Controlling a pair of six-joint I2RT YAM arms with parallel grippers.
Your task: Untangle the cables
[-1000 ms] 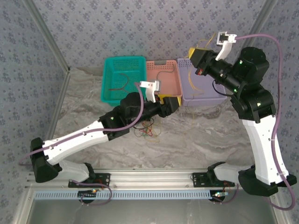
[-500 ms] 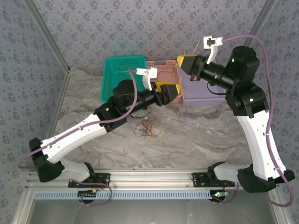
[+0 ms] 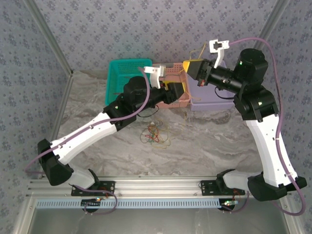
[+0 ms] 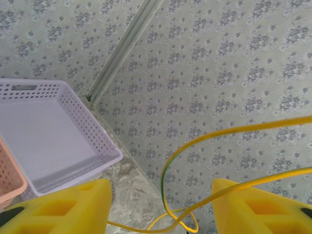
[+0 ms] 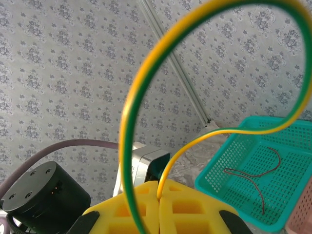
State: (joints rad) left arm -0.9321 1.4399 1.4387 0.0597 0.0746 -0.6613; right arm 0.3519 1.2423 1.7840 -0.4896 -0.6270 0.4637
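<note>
Sorting step, as judged: one cable freed and up for binning.

Yellow cable [image 5: 127,146], green-striped: pinched in the fully closed right claw [image 5: 159,195], held high above the baskets at the bench's far edge, its slack looping in the air.
Left claw [image 4: 162,201]: fingers apart, gripping nothing; the cable's loose loop hangs between them.
Tangle [image 3: 155,132]: red, orange and green strands, knotted, mid-bench [image 3: 219,141] on the near side of the baskets, apart from both claws.
Brown cable [image 5: 264,200]: lying by itself in the teal basket [image 3: 129,62].

Next move, as judged: left claw closes on the loop, or right claw carries the cable over a basket and lets go. Slack wire swings, so aim with care.

Views: right wrist gives the stripe and the pinch. Left wrist gives the purple basket [image 4: 73,173], no cable on the floor part in view, pink basket [image 4: 9,183] beside it. Top external gives the tangle and how both arms stand.
</note>
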